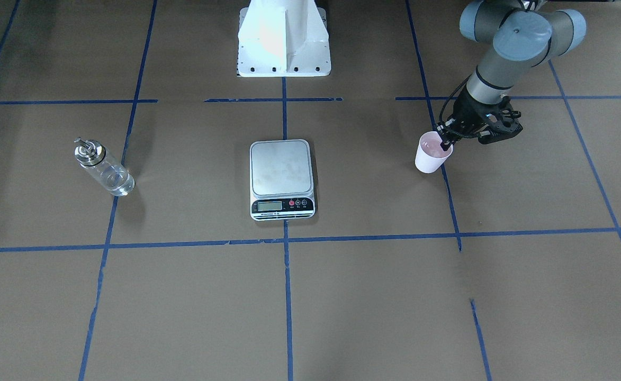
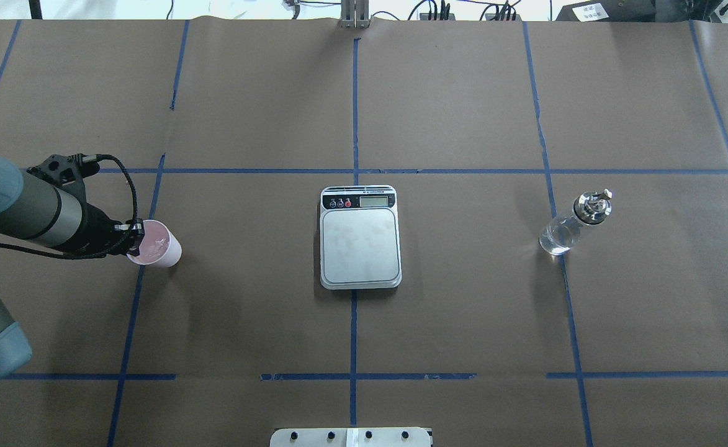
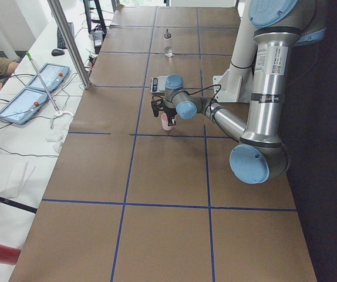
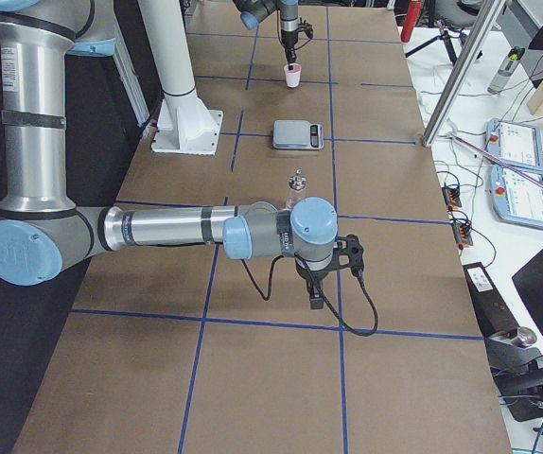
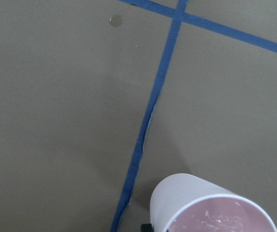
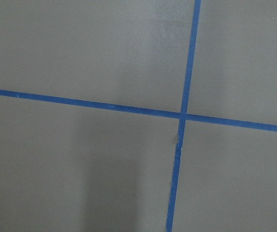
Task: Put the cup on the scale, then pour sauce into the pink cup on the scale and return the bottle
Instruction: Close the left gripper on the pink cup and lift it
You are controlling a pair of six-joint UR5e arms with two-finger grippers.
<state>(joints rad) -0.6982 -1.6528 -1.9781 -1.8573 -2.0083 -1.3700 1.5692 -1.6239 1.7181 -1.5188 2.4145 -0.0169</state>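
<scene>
Pink cup (image 1: 431, 154) pinched at rim by left gripper (image 1: 444, 142), upright, well apart from scale (image 1: 281, 169); fingertips mostly hidden. Right gripper (image 4: 316, 301) seen side-on only, jaws: can't tell.

No legible txt anywhere. Scale (image 1: 282, 179) LCD (image 1: 269, 206): no readable digits; print under its btns (image 1: 297, 202) too small. White label (image 3: 264, 59) on near arm blurred. Paper sign (image 2: 590, 10) at 1 o'clock, beyond tabletop: unreadable.
</scene>
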